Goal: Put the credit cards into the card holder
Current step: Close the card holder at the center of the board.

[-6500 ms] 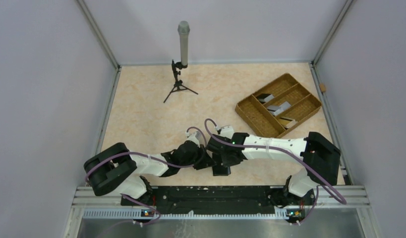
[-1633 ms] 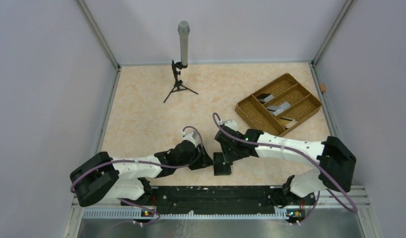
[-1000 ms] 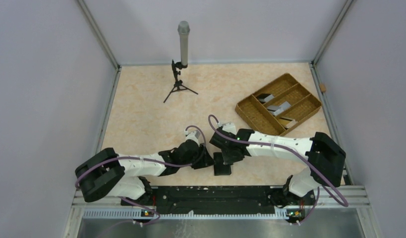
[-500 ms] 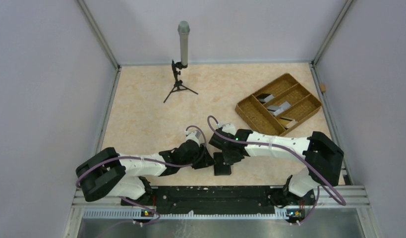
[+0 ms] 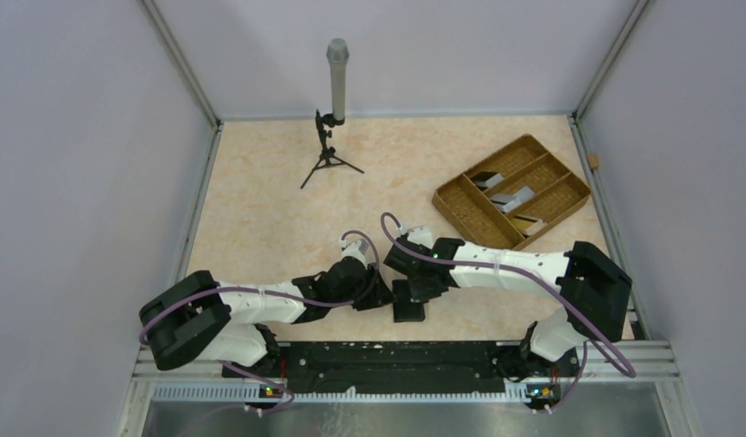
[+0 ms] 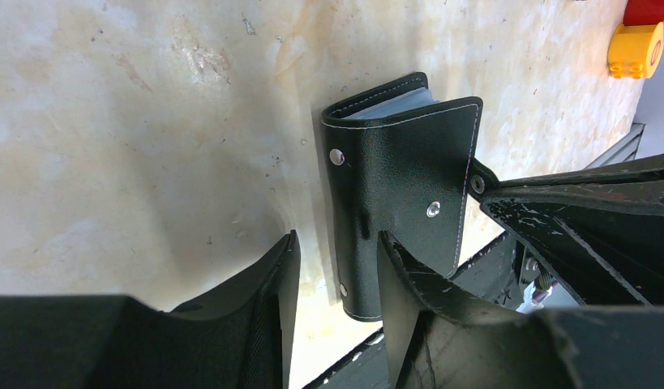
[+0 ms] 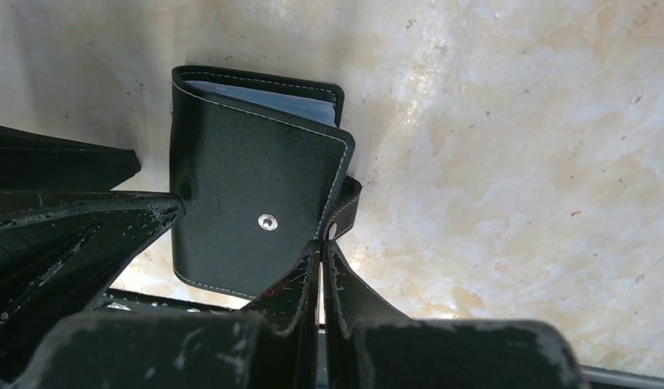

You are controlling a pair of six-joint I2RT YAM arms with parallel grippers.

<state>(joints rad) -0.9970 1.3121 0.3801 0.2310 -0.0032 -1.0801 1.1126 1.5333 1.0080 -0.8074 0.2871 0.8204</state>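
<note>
The card holder (image 5: 407, 302), a black wallet, lies folded near the table's front edge. Pale blue lining shows at its far edge in the right wrist view (image 7: 263, 96). My right gripper (image 7: 320, 245) is shut at the wallet's right edge, and the end of the short clasp tab (image 7: 349, 203) runs in between its tips. My left gripper (image 6: 336, 263) stands open over the wallet's (image 6: 401, 186) spine corner, with bare table between its left finger (image 6: 276, 275) and the leather. The credit cards (image 5: 513, 196), pale grey and dark, lie in the tray's compartments.
The brown woven divided tray (image 5: 526, 139) sits at the back right. A microphone on a small tripod (image 5: 335, 91) stands at the back centre. The black front rail (image 5: 396, 355) runs just below the wallet. Yellow and red blocks (image 6: 635, 49) show beyond the table edge.
My right gripper's jaws have closed together at the clasp tab over the last second. Both arms have hardly shifted, and the wallet stays where it was.
</note>
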